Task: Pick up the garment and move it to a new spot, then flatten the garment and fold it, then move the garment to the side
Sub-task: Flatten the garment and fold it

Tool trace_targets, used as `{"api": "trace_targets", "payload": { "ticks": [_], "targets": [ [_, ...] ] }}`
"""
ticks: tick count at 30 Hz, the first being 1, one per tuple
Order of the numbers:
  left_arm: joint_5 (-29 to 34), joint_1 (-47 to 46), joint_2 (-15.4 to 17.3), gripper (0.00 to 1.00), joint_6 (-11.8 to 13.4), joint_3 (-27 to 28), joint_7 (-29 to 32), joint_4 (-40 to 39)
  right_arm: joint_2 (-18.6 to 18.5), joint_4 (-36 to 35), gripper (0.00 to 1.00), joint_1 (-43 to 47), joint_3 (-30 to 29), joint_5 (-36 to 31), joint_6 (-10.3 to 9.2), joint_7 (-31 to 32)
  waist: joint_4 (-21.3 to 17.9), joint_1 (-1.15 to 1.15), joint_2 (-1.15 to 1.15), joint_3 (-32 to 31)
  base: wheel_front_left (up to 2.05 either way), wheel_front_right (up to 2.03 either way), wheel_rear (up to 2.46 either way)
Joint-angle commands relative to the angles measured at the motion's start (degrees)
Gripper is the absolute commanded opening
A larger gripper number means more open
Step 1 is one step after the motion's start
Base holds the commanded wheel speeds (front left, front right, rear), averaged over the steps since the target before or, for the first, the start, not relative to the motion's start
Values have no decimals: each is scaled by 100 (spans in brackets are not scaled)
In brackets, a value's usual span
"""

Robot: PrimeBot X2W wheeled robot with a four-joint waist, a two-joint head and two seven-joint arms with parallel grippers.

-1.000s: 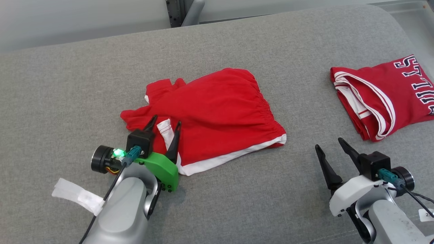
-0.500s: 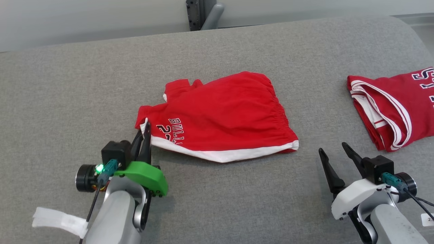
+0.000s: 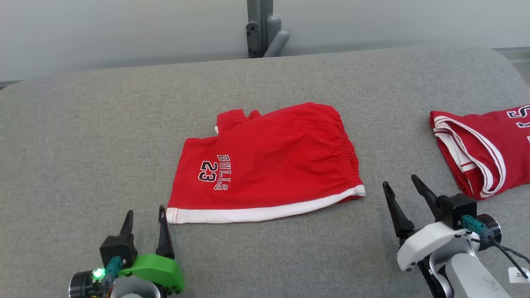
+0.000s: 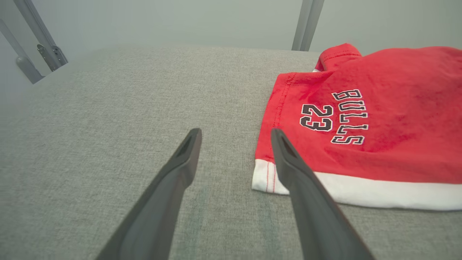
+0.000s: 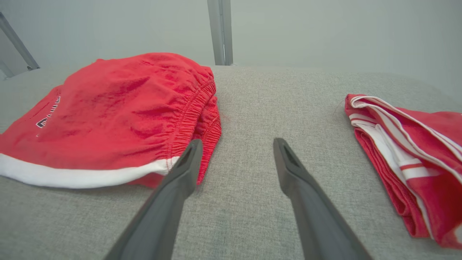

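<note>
Red fabric shorts (image 3: 273,165) printed BULLS 23, white hem, flat | left gripper (image 3: 145,209) jaws apart | right gripper (image 3: 400,181) jaws apart

You see shorts (image 3: 281,157) red, white hem band, black white-edged BULLS 23 print. Folded jersey (image 3: 480,149) red, white stripes. Cloth surface (image 3: 103,124) grey. Housings: left gripper (image 3: 145,210) green, right gripper (image 3: 400,181) white.
</note>
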Motion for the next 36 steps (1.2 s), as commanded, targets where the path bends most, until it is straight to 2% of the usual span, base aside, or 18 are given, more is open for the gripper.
{"api": "trace_targets", "payload": {
  "ticks": [1,10,20,25,36],
  "targets": [
    [202,232,23,100,-11,124,0,-114,33,-139,100,150,-33,-59,-7,-17,-63,0,45,-267,0,0,0],
    [624,875,39,100,-198,505,0,-564,250,-490,100,564,-20,-211,-7,-17,-163,0,45,-667,0,0,0],
    [841,1407,23,100,-421,528,0,-999,416,-610,100,1008,53,-217,-7,-17,-188,0,45,-829,0,0,0],
    [732,1379,20,100,-484,455,0,-1016,382,-627,100,978,73,-187,-7,-17,-189,0,45,-714,0,0,0],
    [277,443,20,100,-973,237,0,-291,328,-678,100,569,177,-192,-7,-17,-203,0,45,104,0,0,0]
  ]
}}
